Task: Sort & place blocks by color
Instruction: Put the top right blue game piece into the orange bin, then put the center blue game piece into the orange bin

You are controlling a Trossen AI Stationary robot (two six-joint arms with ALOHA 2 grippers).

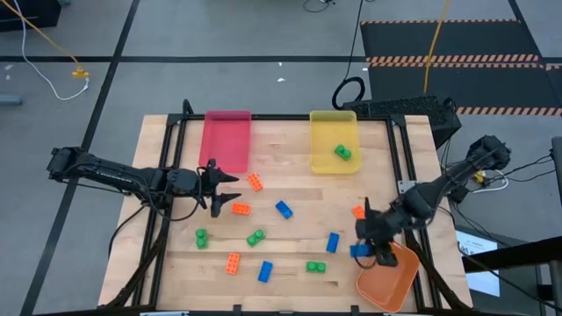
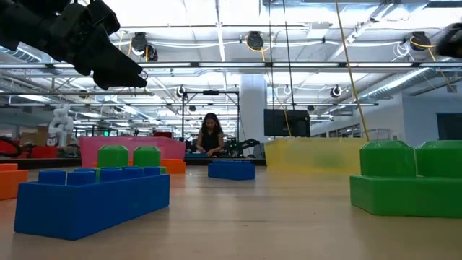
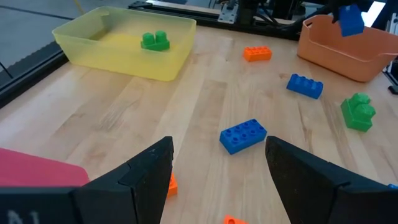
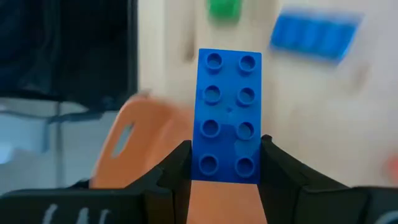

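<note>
Orange, green and blue studded blocks lie scattered on the wooden table, among them a blue block, an orange block and a green block. One green block sits in the yellow tray. My left gripper hovers open near the pink tray, above the orange block and short of a blue block. My right gripper is shut on a blue block at the far left rim of the orange tray. My right gripper pinches the blue two-by-four block by one short end, one finger on each long side, studs facing the wrist camera. The fingers lie along the block. It is lifted clear, sticking out past the fingertips over the orange tray's edge.
The pink tray is at the far left and the yellow tray at the far middle. More blocks lie near the table's near edge: orange block, blue block, green block. A black frame edges the table. A person sits far behind.
</note>
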